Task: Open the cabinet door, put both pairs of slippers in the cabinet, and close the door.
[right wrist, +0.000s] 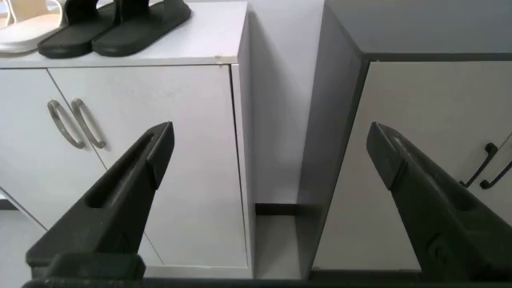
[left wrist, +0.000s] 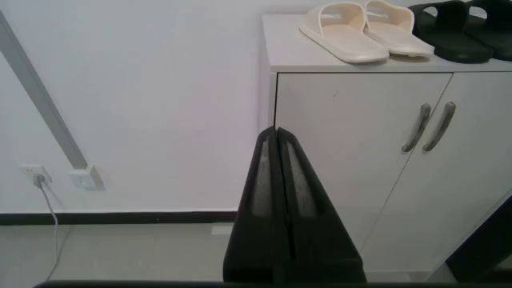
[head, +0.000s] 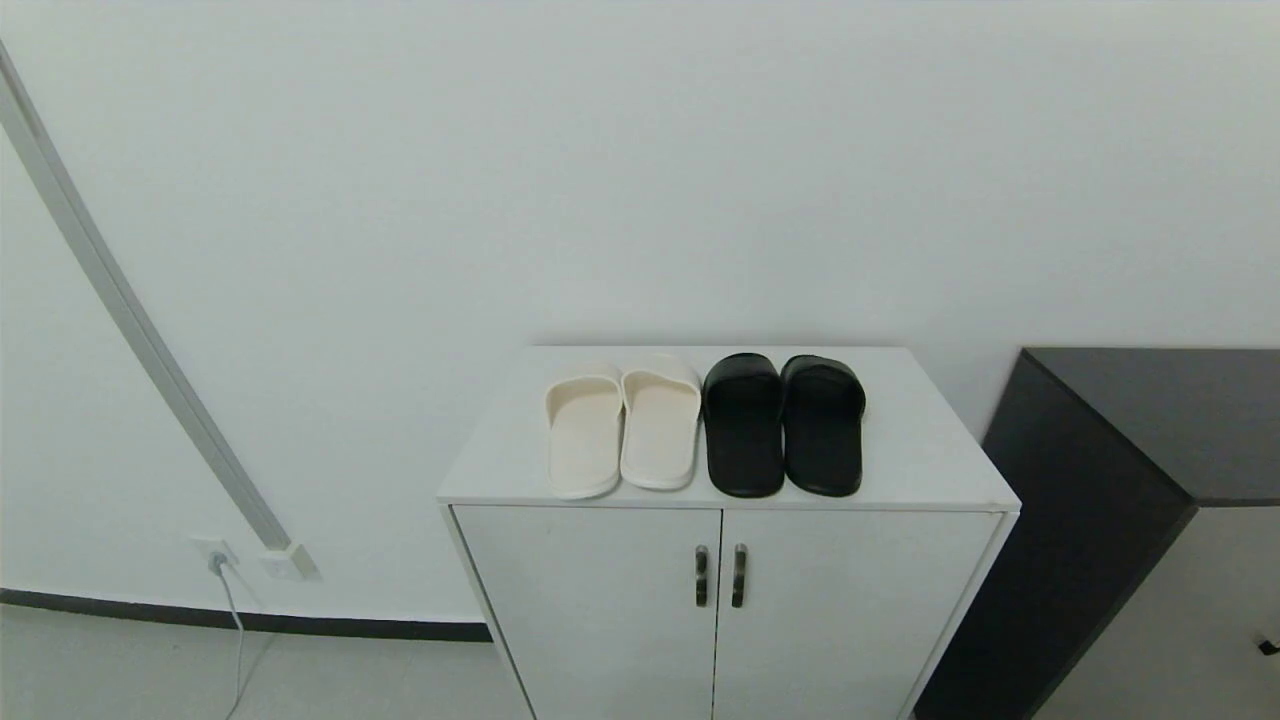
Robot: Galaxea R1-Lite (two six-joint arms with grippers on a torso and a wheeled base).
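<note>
A white cabinet (head: 600, 620) stands against the wall with both doors shut, two metal handles (head: 719, 575) meeting at the middle. On its top lie a cream pair of slippers (head: 622, 428) on the left and a black pair of slippers (head: 783, 424) on the right, side by side. My left gripper (left wrist: 277, 134) is shut with nothing in it, low in front of the cabinet's left side (left wrist: 344, 144). My right gripper (right wrist: 270, 138) is open and empty, facing the gap between the cabinet (right wrist: 160, 160) and a dark cabinet.
A dark cabinet (head: 1120, 520) stands close to the right of the white one, with its own handle (right wrist: 486, 164). A wall socket with a plugged cable (head: 215, 560) and a slanted cable duct (head: 120, 300) are on the left wall. Floor lies open to the left.
</note>
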